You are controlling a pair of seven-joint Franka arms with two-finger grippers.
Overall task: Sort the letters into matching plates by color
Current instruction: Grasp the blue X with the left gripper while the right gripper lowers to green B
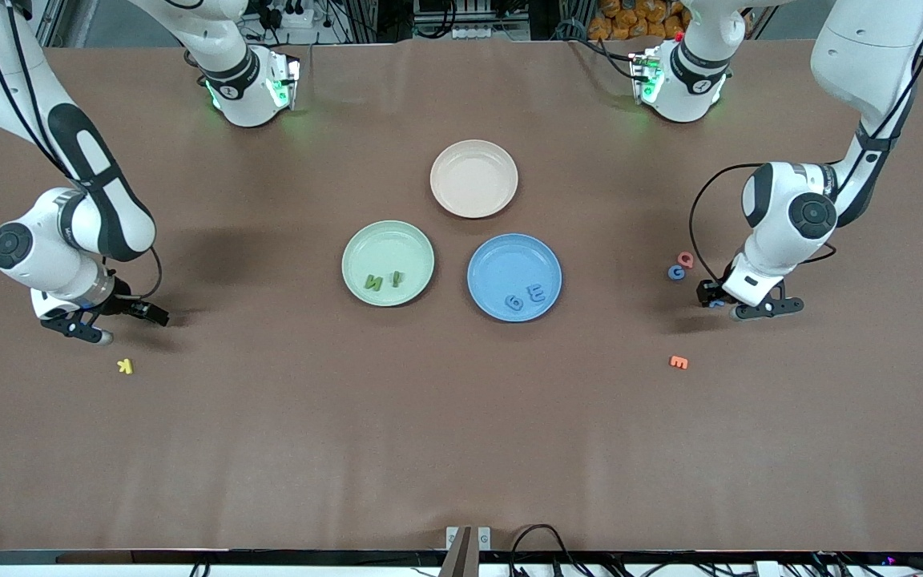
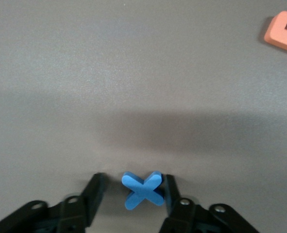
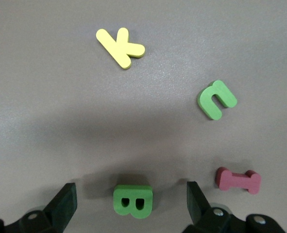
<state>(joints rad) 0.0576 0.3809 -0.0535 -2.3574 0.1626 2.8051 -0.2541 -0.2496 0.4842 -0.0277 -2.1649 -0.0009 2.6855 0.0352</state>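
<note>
L gripper [image 2: 132, 193] was down at the table [image 1: 461, 449] near the L arm's end, fingers straddling a blue X [image 2: 143, 190]: one finger touched it, the other stood just off it, so not clamped. A blue G [image 1: 675, 272] and red letter [image 1: 685, 259] lay beside it; an orange E [image 1: 679, 362] lay nearer the front camera. R gripper [image 3: 131, 203] was low, fingers spread wide around a green B [image 3: 133, 200] (no contact). Yellow K [image 3: 120, 46], green n [image 3: 216, 99] and dark-red I [image 3: 238, 180] lay nearby. Green plate [image 1: 388, 263] held two green letters; blue plate [image 1: 514, 276] held two blue pcs. Cream plate [image 1: 473, 178] sat by both.
</note>
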